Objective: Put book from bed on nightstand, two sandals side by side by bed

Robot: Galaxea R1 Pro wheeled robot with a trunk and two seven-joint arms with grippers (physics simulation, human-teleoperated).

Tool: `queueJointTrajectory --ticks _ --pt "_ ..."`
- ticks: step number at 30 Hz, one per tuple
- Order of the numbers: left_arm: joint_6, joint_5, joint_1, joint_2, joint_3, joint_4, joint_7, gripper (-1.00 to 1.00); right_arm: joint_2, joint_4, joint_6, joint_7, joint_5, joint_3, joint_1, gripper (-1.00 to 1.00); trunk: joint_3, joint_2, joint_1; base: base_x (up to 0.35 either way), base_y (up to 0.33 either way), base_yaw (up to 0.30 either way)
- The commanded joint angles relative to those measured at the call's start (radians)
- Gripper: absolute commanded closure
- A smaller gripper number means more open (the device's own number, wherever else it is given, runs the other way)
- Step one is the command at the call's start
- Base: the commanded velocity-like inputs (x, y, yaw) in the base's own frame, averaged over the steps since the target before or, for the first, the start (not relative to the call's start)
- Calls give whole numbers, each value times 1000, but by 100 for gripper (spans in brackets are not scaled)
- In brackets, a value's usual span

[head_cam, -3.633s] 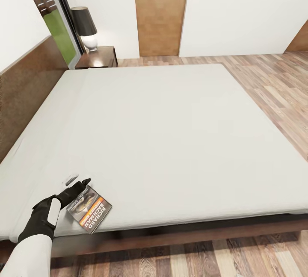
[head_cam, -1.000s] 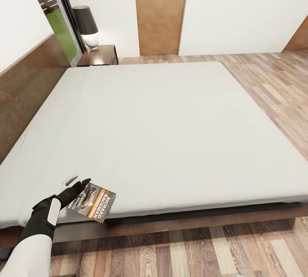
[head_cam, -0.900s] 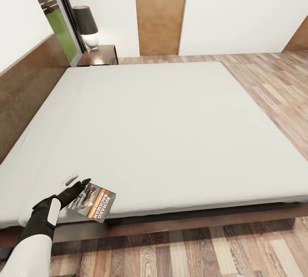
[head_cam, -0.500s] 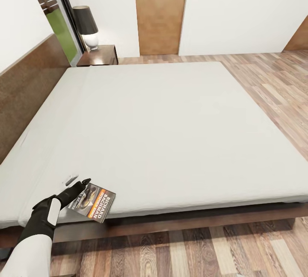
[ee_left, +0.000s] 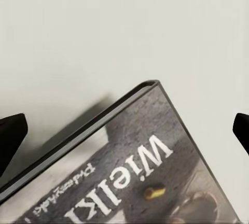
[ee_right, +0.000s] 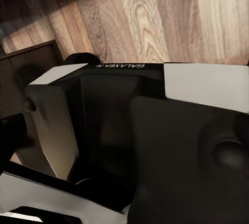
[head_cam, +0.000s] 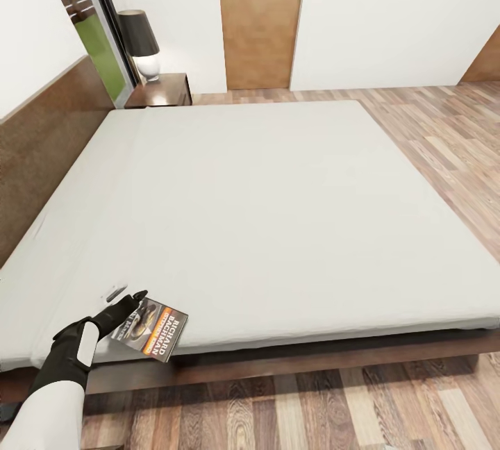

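Your left gripper (head_cam: 123, 304) is at the book (head_cam: 149, 330), which sits at the near corner of the bed (head_cam: 278, 214) and sticks out a little past its edge. In the left wrist view the two finger tips are spread wide on either side of the book (ee_left: 129, 177), so I think nothing is pinched yet. Close slowly on the thin edge and lift it flat. The nightstand (head_cam: 163, 91) waits far off by the lamp (head_cam: 141, 44). I cannot tell how your right gripper stands.
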Motion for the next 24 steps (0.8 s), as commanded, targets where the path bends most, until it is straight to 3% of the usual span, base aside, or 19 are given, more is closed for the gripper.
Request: queueJointTrajectory --ticks 1,5,11,24 --pt "9 9 -1 0 3 -1 -1 -100 0 4 6 4 -3 -7 -1 -100 3 7 -4 0 0 0" --pt "9 9 -1 0 3 -1 -1 -100 0 4 6 4 -3 -7 -1 -100 15 35 -19 0 0 0" --pt "9 9 -1 0 3 -1 -1 -100 0 3 6 4 -3 -7 -2 -100 15 35 -19 0 0 0" --pt "9 8 0 -1 2 -1 -1 -100 0 3 6 4 -4 -7 -1 -100 56 126 -69 0 0 0"
